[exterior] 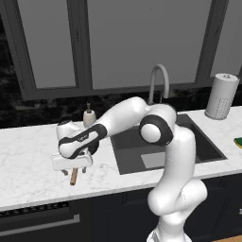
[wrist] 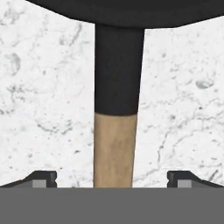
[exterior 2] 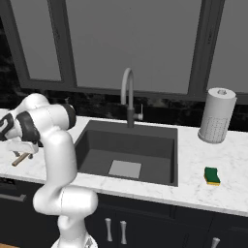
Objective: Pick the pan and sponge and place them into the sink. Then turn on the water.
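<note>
The pan lies on the counter left of the sink (exterior: 128,144) (exterior 2: 145,145). In the hand view I see its black rim (wrist: 122,11) at the top and its handle (wrist: 114,148) running down, black then light wood. My gripper (wrist: 114,179) is open, with one fingertip (wrist: 43,178) on each side of the wooden handle and a gap to it on both sides. In the base views the gripper (exterior: 73,169) (exterior 2: 22,154) hangs low over the handle (exterior: 74,177) (exterior 2: 20,160) and my hand hides the pan's bowl. The green and yellow sponge (exterior 2: 211,176) (exterior: 238,142) lies right of the sink.
A curved grey faucet (exterior: 158,80) (exterior 2: 127,94) stands behind the sink, and no stream runs from it. A beige soap dispenser (exterior: 89,116) sits behind my forearm. A paper towel roll (exterior: 221,97) (exterior 2: 217,116) stands at the back right. Dark windows line the wall behind the counter.
</note>
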